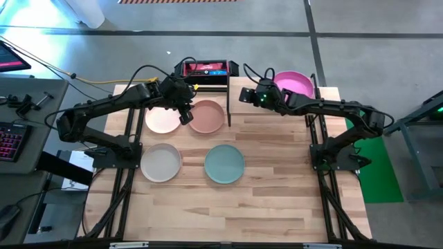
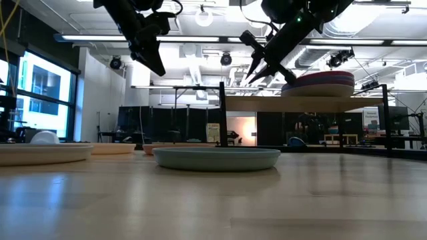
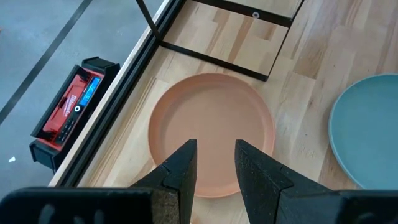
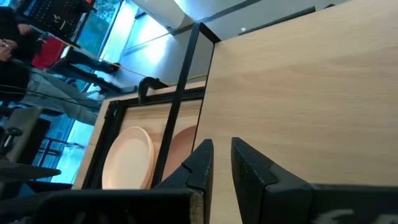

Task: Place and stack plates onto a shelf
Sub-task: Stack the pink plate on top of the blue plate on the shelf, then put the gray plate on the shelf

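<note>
The shelf (image 1: 273, 93) is the landmark. Its right half carries a plate stack topped by the magenta plate (image 1: 294, 83), while its left half lies bare (the right gripper (image 1: 243, 94) hangs over that edge). Just left of the shelf, the terracotta plate (image 1: 207, 116) sits under the left gripper (image 1: 185, 117). Toward the table's near edge from the shelf, bare wood lies beyond the teal plate (image 1: 224, 164).

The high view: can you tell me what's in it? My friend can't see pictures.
Seen from above, four plates lie on a wooden table: pink, terracotta, cream and teal. The left gripper hovers between the pink and terracotta plates; the right gripper hovers beside a magenta plate at the back.
</note>
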Robot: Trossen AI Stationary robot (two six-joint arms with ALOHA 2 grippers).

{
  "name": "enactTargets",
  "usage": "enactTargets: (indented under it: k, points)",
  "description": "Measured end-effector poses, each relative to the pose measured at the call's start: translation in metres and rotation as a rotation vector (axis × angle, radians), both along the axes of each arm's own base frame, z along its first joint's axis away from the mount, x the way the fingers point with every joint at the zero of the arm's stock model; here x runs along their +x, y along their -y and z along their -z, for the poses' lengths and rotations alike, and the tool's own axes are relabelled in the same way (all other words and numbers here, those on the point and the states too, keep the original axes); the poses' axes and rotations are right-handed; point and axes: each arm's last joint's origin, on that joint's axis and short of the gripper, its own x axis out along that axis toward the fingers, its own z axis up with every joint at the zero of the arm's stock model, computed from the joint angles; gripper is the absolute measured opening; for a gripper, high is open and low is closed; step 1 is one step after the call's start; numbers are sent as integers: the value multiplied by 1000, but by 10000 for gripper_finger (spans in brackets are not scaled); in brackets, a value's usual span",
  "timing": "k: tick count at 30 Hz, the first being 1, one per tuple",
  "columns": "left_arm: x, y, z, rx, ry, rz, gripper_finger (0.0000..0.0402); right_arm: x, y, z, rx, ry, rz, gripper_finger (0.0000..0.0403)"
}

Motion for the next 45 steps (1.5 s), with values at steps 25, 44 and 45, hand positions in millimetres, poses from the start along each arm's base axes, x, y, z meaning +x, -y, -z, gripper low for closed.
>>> enactTargets:
  k: [25, 44, 45]
  points:
    - [-13, 7, 10, -95, -160, -16, 97, 23, -22, -31, -125, 309, -631, 36]
    - [-35, 56, 75, -374, -501, 162, 97, 25, -32, -29, -123, 296, -733, 37]
    - [-36, 58, 78, -366, -513, 165, 97, 26, -33, -29, -133, 290, -741, 37]
